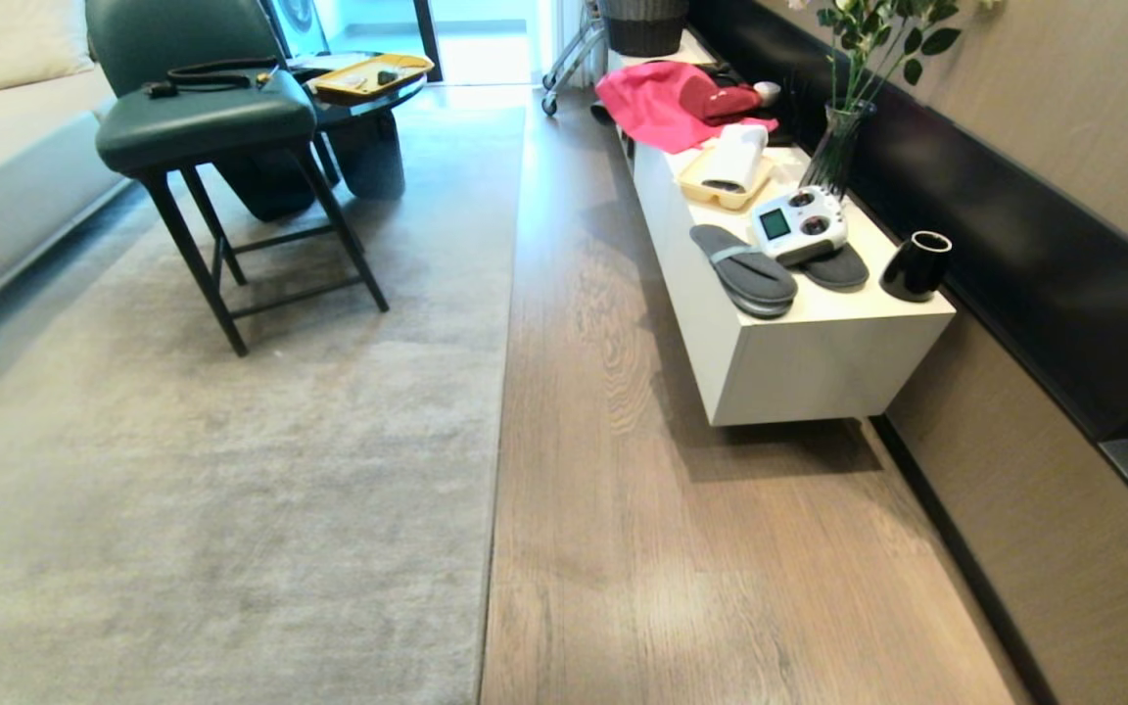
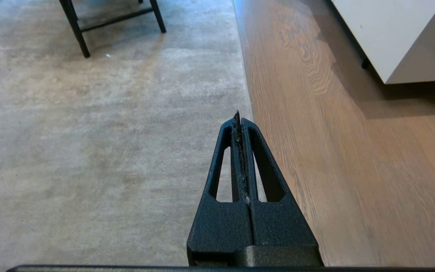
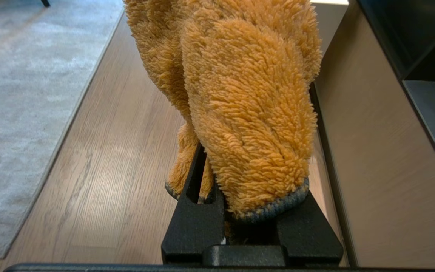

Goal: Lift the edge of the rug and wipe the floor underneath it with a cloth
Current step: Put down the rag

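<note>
Beside the flat rug edge (image 1: 503,392), chair (image 1: 202,127) and cabinet (image 1: 799,343) flank bare floor (image 1: 681,548); left gripper (image 2: 237,115) pressed together, right gripper (image 3: 240,211) pinching the cloth (image 3: 247,94).

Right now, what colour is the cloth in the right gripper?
Mustard-orange with a grey hem: the cloth, clearest in the right wrist view.

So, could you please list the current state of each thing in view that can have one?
rug edge: lying flat on the floor, not lifted.
cloth: clamped in the right gripper, bunched, off the floor.
left gripper: shut, empty, above the rug edge.
black cup: upright on the white cabinet.
slippers: lying flat on the cabinet.
</note>
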Motion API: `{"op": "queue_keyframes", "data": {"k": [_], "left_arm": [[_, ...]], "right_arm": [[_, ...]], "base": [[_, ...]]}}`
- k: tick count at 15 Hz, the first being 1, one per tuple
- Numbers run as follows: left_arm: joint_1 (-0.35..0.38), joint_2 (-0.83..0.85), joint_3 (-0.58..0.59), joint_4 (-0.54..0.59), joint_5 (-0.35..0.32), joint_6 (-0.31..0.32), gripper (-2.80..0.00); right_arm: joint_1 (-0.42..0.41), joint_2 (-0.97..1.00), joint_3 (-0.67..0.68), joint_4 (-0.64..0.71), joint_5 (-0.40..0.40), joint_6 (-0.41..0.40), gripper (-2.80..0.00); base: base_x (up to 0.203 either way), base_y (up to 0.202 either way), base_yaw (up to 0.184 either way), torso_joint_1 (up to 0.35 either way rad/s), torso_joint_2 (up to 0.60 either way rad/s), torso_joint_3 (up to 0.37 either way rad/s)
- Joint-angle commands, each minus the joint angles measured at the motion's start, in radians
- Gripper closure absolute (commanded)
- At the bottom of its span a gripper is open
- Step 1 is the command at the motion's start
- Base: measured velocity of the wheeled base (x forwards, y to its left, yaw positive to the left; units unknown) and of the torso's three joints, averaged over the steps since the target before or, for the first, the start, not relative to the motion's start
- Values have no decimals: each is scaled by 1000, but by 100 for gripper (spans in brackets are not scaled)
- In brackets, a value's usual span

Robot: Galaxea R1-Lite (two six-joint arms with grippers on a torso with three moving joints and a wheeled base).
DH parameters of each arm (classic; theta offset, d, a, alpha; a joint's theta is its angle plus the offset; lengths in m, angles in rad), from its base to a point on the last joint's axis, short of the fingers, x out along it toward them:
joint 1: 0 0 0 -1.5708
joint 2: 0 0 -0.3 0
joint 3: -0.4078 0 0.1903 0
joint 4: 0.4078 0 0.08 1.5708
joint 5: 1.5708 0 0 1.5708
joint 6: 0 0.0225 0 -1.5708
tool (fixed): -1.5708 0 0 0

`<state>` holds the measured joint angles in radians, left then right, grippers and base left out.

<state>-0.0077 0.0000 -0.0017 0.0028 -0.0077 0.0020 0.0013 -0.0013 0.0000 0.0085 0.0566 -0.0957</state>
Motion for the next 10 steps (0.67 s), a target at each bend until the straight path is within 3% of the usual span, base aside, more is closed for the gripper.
{"op": "queue_keyframes", "data": {"k": [1,10], "left_arm": [[0,0,0,0,0,0,0],[0,0,0,0,3,-4,0]], "right_arm": [[0,1,0,1,2,-1,0],[0,1,0,1,2,-1,0]], "base": [[0,0,0,2,7,-188],[0,0,0,1,2,-194]]}}
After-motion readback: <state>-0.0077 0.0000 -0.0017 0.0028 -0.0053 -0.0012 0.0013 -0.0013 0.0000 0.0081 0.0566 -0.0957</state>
